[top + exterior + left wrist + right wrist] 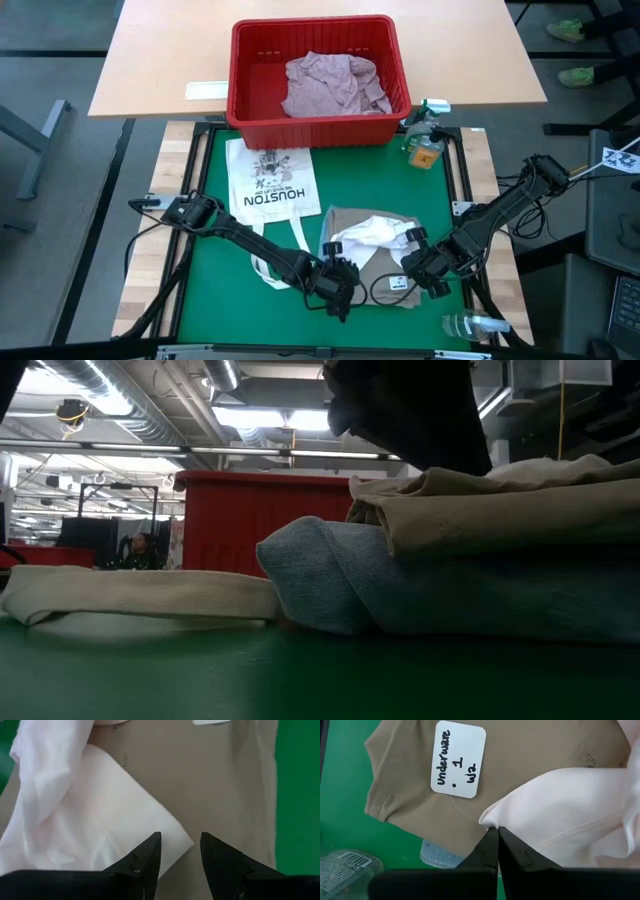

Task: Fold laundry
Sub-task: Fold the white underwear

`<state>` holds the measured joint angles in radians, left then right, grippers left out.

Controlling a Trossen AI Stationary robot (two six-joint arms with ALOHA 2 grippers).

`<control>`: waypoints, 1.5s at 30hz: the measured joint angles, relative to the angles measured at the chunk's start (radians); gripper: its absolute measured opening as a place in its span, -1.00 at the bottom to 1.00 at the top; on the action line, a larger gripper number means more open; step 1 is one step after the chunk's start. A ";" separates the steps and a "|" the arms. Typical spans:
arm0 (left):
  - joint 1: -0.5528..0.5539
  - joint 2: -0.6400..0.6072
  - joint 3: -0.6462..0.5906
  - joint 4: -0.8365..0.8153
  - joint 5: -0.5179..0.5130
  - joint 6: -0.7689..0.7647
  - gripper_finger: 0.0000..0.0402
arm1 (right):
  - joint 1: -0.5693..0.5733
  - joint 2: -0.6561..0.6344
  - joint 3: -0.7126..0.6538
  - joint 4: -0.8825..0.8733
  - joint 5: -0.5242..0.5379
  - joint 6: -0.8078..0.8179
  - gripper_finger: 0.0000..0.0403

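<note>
A tan cloth [342,222] lies on folded light blue jeans [400,585] at the table's near middle. On it lies a crumpled pale pink cloth [375,238]. My left gripper [181,840] hovers open at the stack's near left. Its fingers stand on either side of a corner of the pale cloth [187,842]; I cannot tell whether they touch it. My right gripper [495,831] is at the stack's near right, shut at another corner of the pale cloth. A pink-mauve shirt [330,85] lies in the red basket [245,100]. My right gripper pinches a corner of the pale pink cloth [487,820] between its two fingertips, coming steeply from above. The cloth is drawn to a point at the fingertips and spreads away over the tan cloth [520,750]. One layer or several, I cannot tell.
A white HOUSTON tote bag [272,180] lies left of the stack. A spray bottle [425,140] stands at the far right, and a plastic bottle [475,325] lies at the near right corner. A paper tag [458,759] rests on the tan cloth.
</note>
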<state>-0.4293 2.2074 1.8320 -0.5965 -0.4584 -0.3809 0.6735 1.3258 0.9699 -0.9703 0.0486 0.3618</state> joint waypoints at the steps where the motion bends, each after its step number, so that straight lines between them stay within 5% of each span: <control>1: 0.001 0.000 0.000 -0.005 -0.003 0.000 -0.34 | 0.000 0.000 0.000 0.000 0.000 0.000 -0.98; 24: 0.048 0.000 0.000 -0.017 0.034 0.000 -0.55 | 0.000 0.000 0.000 0.000 0.000 0.000 -0.98; 35: 0.050 0.000 0.000 -0.017 0.050 0.003 -0.88 | 0.000 0.000 0.000 0.000 0.000 0.000 -0.98; 45: 0.043 0.000 0.000 -0.016 0.108 0.111 -0.43 | 0.000 0.000 0.000 0.000 0.000 0.000 -0.98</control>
<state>-0.3865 2.2077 1.8320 -0.6128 -0.3501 -0.2703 0.6735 1.3258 0.9699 -0.9703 0.0486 0.3614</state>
